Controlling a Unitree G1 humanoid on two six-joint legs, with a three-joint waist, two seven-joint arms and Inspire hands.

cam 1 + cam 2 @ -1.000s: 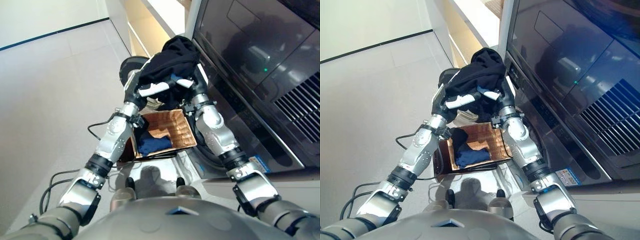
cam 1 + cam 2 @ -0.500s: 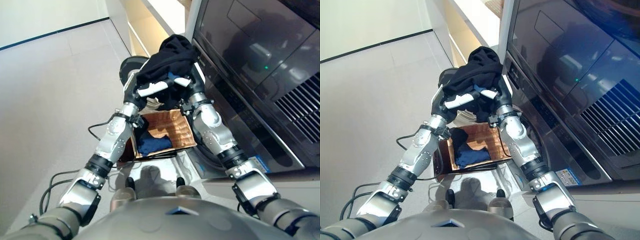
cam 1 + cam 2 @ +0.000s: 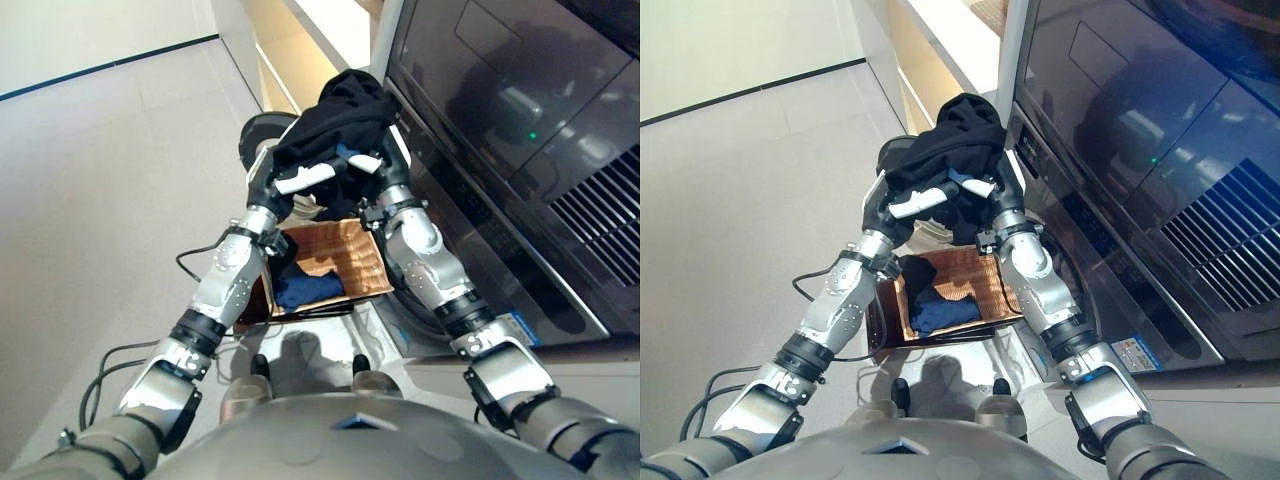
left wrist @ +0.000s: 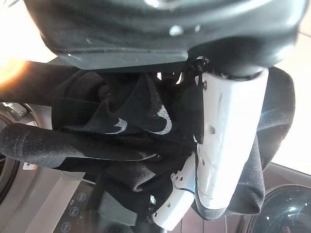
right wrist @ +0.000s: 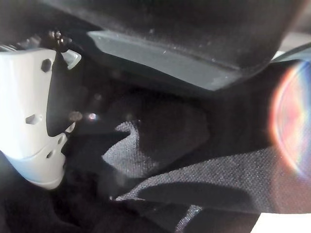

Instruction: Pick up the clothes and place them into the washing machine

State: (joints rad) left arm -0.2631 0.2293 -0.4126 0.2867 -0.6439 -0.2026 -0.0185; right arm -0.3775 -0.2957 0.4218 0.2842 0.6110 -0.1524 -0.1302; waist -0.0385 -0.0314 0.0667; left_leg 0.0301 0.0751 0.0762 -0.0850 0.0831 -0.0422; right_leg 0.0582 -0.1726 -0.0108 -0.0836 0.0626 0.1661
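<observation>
A bundle of black clothes is held up between both hands, above the wicker basket and close to the dark front of the washing machine. My left hand is open on the black cloth, its white thumb cover pressed against it. My right hand grips the same bundle from the other side, its white thumb against the fabric. A blue garment lies in the basket.
The round washer door stands open behind the bundle. A pale cabinet rises at the back. Grey tiled floor spreads to the left of the basket.
Both hands have held the black bundle nearly still; between half a second ago and now almost nothing has moved.
</observation>
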